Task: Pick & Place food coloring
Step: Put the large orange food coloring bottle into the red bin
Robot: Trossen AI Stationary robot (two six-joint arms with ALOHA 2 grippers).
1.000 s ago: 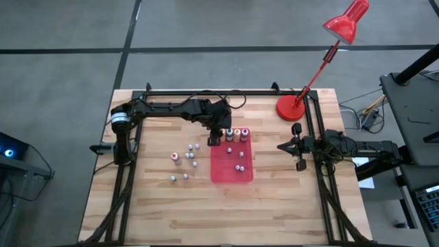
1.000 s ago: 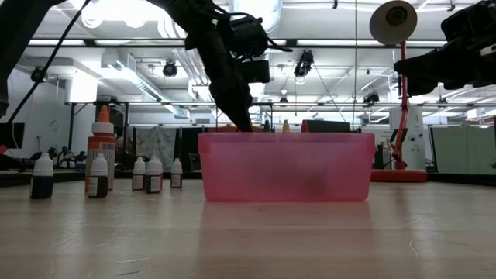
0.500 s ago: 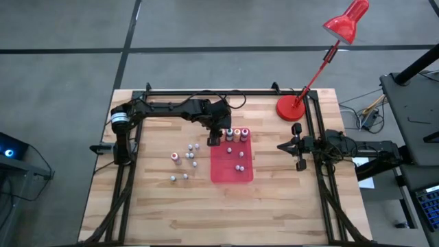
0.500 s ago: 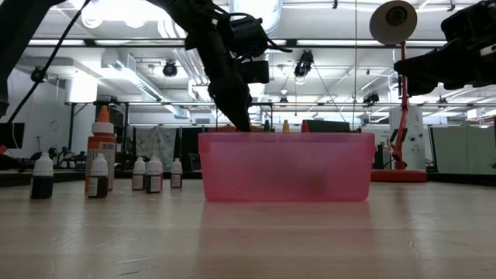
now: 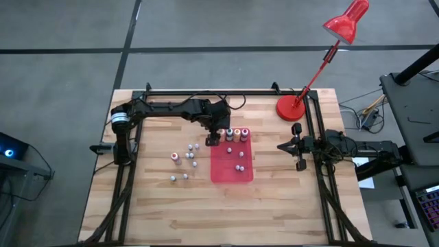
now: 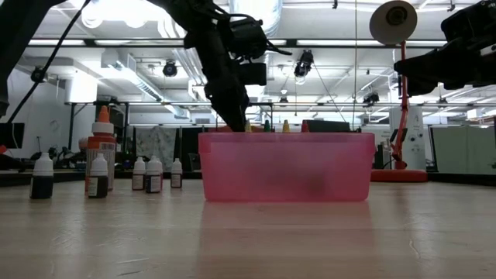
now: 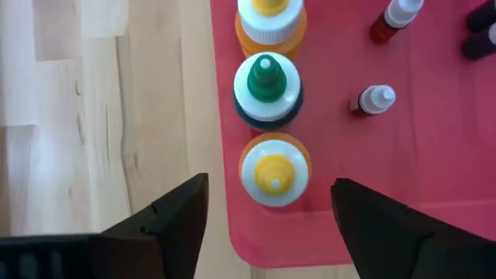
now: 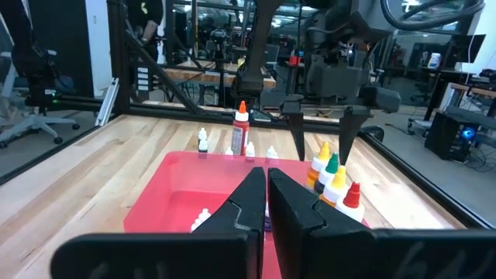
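Note:
The food coloring is several tiny bottles. Four stand in a row along the far edge of the red tray (image 5: 232, 173); the leftmost, yellow-capped one (image 7: 273, 170) stands on the tray floor at the far left corner. My left gripper (image 5: 219, 136) hangs open above it, slanting down, one finger on each side and clear of it (image 7: 273, 232). Smaller bottles (image 5: 240, 155) stand farther in the tray. Several more (image 5: 188, 156) stand on the table left of it. My right gripper (image 5: 278, 146) waits shut at the table's right side.
A red desk lamp stands with its round base (image 5: 290, 108) at the table's far right corner. A taller orange bottle (image 6: 101, 159) stands among the loose ones left of the tray. Bare wood lies along the near edge (image 5: 226, 219).
My left gripper has opened where it hangs. In the low view its finger has drawn a little to the left, off the yellow-capped bottle, whose tip now shows beside it. The bottle stands upright in the tray's far left corner.

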